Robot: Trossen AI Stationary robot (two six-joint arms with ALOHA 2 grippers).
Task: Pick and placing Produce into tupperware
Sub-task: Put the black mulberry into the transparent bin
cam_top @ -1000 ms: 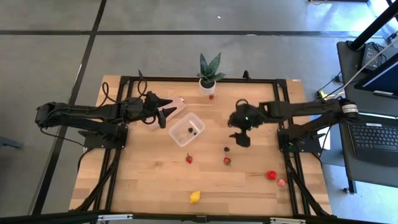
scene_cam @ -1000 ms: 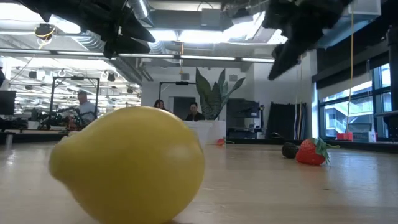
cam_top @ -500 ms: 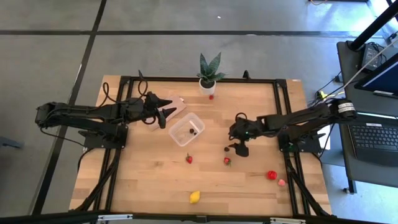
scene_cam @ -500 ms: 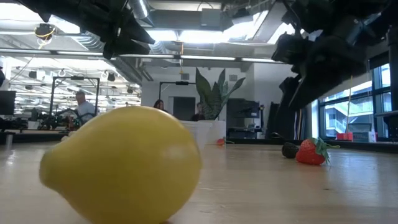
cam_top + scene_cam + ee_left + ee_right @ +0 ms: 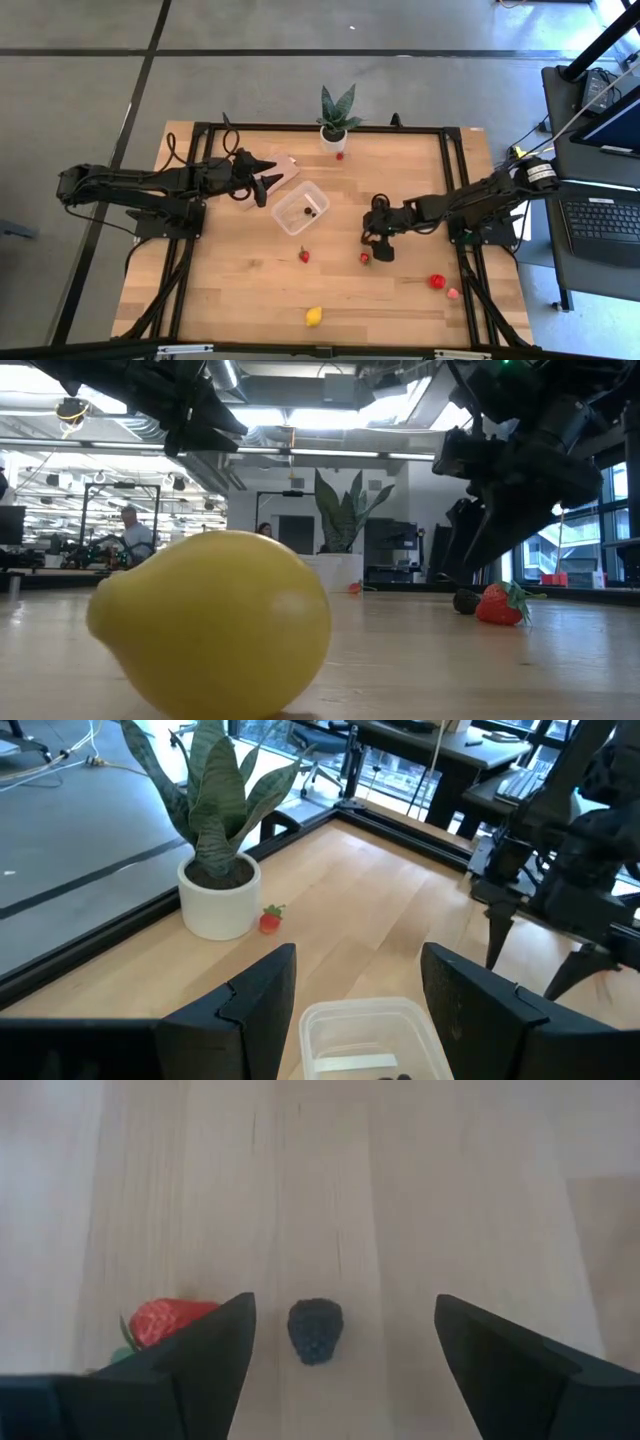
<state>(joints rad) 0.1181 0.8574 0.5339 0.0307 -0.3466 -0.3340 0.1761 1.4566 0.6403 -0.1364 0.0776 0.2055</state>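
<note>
A bumpy dark berry is framed between the wide-open, empty right claw fingers — a glossy strawberry lies just beside one finger on the pale wood surface.

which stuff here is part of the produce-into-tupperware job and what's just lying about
Part of the job:
- tupperware
- blackberry between the open right gripper fingers
- strawberry
- lemon
- red round fruit

Lying about:
- potted plant
- tan flat piece
</note>
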